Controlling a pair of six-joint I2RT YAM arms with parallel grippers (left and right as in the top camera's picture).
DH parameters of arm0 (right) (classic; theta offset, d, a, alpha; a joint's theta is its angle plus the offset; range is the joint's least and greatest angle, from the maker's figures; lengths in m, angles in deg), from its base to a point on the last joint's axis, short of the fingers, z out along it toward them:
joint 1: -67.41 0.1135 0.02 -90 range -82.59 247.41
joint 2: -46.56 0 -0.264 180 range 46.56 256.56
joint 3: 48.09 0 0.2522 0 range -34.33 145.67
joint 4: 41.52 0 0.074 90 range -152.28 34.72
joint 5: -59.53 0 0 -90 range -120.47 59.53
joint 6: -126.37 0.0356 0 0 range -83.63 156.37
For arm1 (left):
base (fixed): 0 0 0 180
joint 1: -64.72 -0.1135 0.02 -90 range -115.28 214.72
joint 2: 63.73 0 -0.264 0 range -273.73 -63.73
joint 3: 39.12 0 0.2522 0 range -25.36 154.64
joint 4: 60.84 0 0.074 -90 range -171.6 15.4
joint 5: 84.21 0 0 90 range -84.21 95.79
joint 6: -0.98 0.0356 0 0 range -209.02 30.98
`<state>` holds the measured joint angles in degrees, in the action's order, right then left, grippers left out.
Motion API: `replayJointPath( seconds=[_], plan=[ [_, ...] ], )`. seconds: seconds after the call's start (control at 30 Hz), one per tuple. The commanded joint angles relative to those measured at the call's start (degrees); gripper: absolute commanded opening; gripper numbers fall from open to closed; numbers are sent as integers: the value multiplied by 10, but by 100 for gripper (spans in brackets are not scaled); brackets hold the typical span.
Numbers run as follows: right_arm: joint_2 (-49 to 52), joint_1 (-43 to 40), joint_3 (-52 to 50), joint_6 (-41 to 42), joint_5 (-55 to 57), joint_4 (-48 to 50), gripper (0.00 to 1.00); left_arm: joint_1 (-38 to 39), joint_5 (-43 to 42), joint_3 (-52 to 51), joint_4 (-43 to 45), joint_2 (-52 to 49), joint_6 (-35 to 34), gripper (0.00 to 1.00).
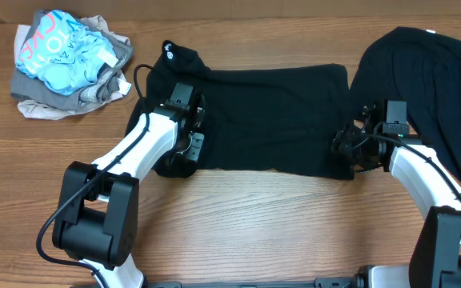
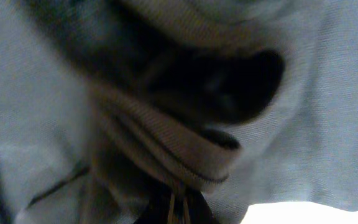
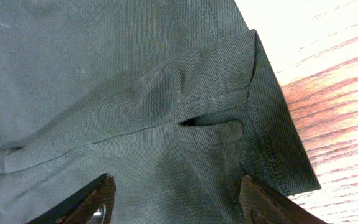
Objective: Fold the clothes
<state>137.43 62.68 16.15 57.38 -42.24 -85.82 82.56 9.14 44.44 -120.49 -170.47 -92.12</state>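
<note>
A black short-sleeved shirt (image 1: 270, 112) lies spread flat on the table's middle, with small white marks near its top left corner (image 1: 170, 50). My left gripper (image 1: 192, 146) is at the shirt's lower left edge. In the left wrist view its fingers (image 2: 178, 211) are pressed together on a ribbed fold of the shirt (image 2: 166, 146), very close and blurred. My right gripper (image 1: 347, 149) is at the shirt's lower right corner. In the right wrist view it (image 3: 182, 199) is open, its fingers over the cloth to the left of the hemmed corner (image 3: 253, 118).
A second black shirt (image 1: 430, 80) lies crumpled at the far right, partly under my right arm. A bundle of light-blue printed, grey and beige garments (image 1: 66, 60) sits at the far left. Bare wooden table (image 1: 278, 232) runs along the front.
</note>
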Motion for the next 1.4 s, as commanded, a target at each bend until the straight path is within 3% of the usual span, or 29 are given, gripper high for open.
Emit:
replayJointPath(
  seconds=[0.0,0.33,0.77,0.83,0.97,1.03,1.2,1.37],
  plan=[
    [1,3,14,2,1,2,69,-7,61,34,-28,9,-36,4],
    [1,3,14,2,1,2,69,-42,95,122,-85,16,-16,4],
    [1,3,14,2,1,0,69,-108,90,122,8,15,14,6],
    [1,3,14,2,1,0,69,-108,88,122,18,15,14,20],
    [1,3,14,2,1,0,69,-107,86,122,22,15,14,73],
    [1,3,14,2,1,0,69,-107,85,122,18,15,14,87],
    [1,2,31,-23,2,-22,74,-110,45,129,-5,15,-1,97],
    [1,2,118,-77,20,-127,78,-121,10,189,-86,15,-23,98]
  ],
)
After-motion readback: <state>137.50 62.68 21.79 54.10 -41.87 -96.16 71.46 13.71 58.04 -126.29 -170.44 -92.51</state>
